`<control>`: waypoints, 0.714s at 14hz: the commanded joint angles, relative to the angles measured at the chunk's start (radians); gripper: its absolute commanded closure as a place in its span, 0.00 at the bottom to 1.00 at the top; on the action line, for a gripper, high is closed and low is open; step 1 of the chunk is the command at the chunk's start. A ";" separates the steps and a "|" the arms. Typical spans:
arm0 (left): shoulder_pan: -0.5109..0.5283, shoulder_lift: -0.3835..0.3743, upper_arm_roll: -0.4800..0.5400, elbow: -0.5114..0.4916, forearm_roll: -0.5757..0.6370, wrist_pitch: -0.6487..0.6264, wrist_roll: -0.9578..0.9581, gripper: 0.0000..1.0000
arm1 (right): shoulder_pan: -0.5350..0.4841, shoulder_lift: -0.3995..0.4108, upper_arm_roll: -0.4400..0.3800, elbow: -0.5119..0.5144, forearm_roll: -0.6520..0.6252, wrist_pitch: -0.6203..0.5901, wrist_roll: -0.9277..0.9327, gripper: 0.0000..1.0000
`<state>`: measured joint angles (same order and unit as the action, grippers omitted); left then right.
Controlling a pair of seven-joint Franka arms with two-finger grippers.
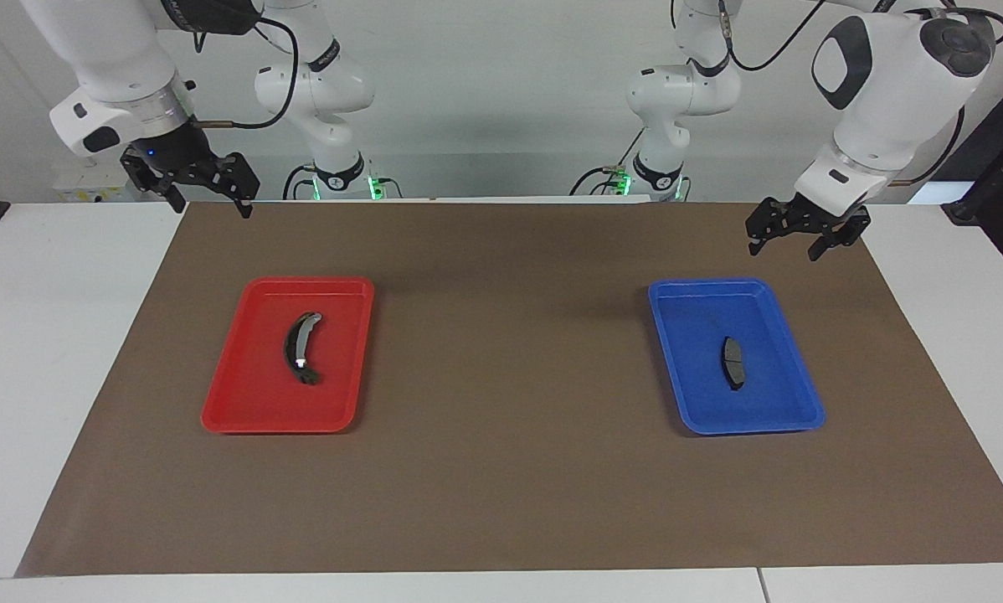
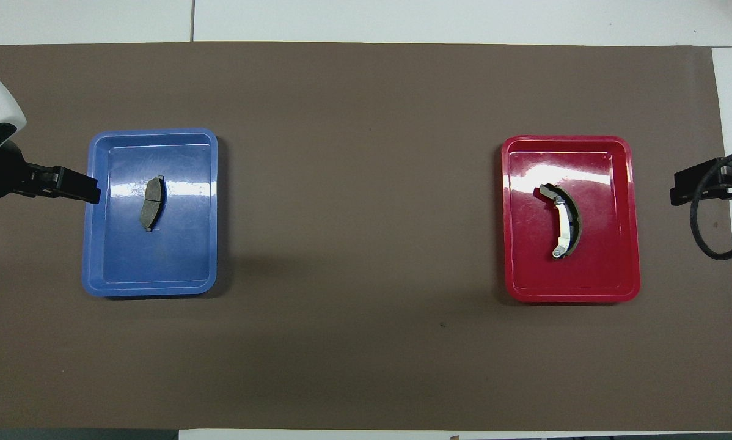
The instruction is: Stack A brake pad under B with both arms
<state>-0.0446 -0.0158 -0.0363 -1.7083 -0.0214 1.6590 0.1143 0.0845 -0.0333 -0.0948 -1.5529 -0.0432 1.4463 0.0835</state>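
While both grippers' fingers (image 1: 756, 237) hang open (empty), A brake pad (image 1: 732, 363) lies apart; B (image 1: 301, 347) too.

Take the clock from the middle of the mat (image 2: 366, 183) that covers the surface (image 1: 49, 377), with twelve pointing away from the robots. At nine o'clock sits the left arm's tray (image 2: 97, 244), and A brake pad (image 2: 152, 203) lies in it, just toward twelve of its middle, lengthwise from twelve to six. At three o'clock, well apart, sits the right arm's tray (image 2: 629, 244) with B (image 2: 566, 221) near its middle, bowed toward three. The left gripper (image 1: 784, 249) hangs over the mat's nine o'clock end, the right gripper (image 1: 211, 205) over its three o'clock end.
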 commanded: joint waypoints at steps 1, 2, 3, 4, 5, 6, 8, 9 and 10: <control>0.006 -0.041 0.001 -0.053 0.008 0.036 0.018 0.01 | -0.008 -0.004 0.001 -0.007 0.017 0.013 -0.022 0.00; 0.006 -0.041 0.001 -0.053 0.008 0.036 0.019 0.01 | -0.008 -0.004 0.001 -0.007 0.017 0.013 -0.021 0.00; 0.006 -0.041 0.001 -0.053 0.008 0.036 0.021 0.01 | -0.009 -0.004 0.001 -0.006 0.017 0.013 -0.018 0.00; 0.006 -0.041 0.001 -0.054 0.008 0.038 0.022 0.01 | -0.009 -0.004 0.001 -0.006 0.019 0.013 -0.014 0.00; 0.006 -0.041 0.003 -0.054 0.008 0.039 0.022 0.01 | -0.009 -0.004 0.001 -0.006 0.019 0.014 -0.014 0.00; 0.006 -0.041 0.003 -0.054 0.008 0.044 0.019 0.01 | -0.009 -0.004 0.001 -0.006 0.019 0.013 -0.014 0.00; 0.005 -0.041 0.001 -0.054 0.008 0.059 0.018 0.01 | -0.009 -0.004 0.001 -0.007 0.019 0.013 -0.013 0.00; 0.005 -0.039 0.001 -0.054 0.008 0.062 0.018 0.01 | -0.008 -0.004 0.001 -0.007 0.019 0.014 -0.014 0.00; 0.005 -0.039 0.001 -0.054 0.008 0.065 0.016 0.01 | -0.008 -0.005 0.001 -0.009 0.019 0.013 -0.016 0.00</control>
<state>-0.0444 -0.0229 -0.0355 -1.7214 -0.0214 1.6931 0.1185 0.0845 -0.0333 -0.0948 -1.5529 -0.0432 1.4474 0.0835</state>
